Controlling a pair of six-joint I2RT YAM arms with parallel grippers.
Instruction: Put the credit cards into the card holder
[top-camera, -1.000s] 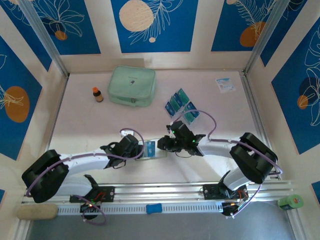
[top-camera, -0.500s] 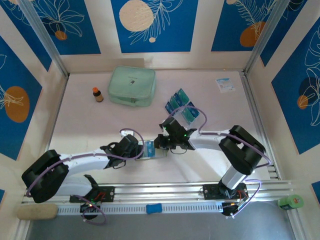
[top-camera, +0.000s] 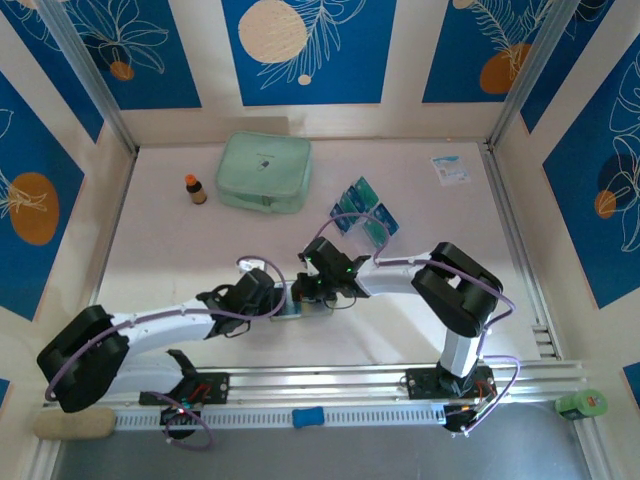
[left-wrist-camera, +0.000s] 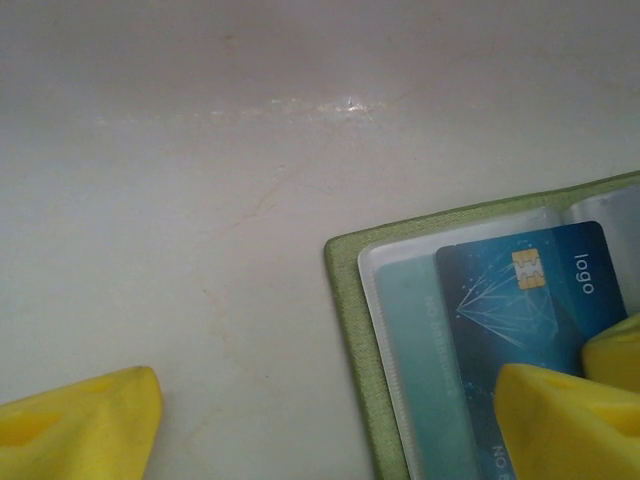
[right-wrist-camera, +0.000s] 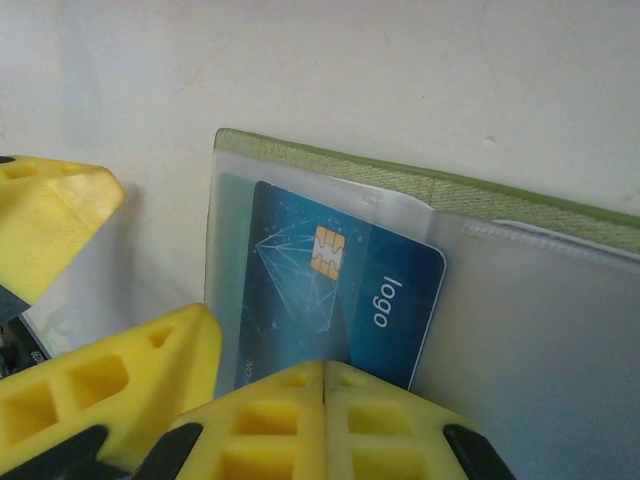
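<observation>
Here the holder lies open on the table, about midway across and toward the near edge, with an arm at each side: the left arm on its left, the right arm on its right.

The left gripper has its fingers wide apart. One is over bare table beside the holder, and the other lies over the blue card and the clear sleeve. The right gripper has its fingers pressed together, with the tips at the card's edge by the word "logo". Whether they touch it I cannot tell.

The blue card lies chip face up at one end of the holder, partly under the clear sleeve; how far in I cannot tell. A teal card sits inside the sleeve beside it.

The loose cards lie fanned on the table, farther back and right of the holder, apart from it. The pouch lies at the far side, and the bottle stands upright just left of it. The packet lies toward the far right corner.
</observation>
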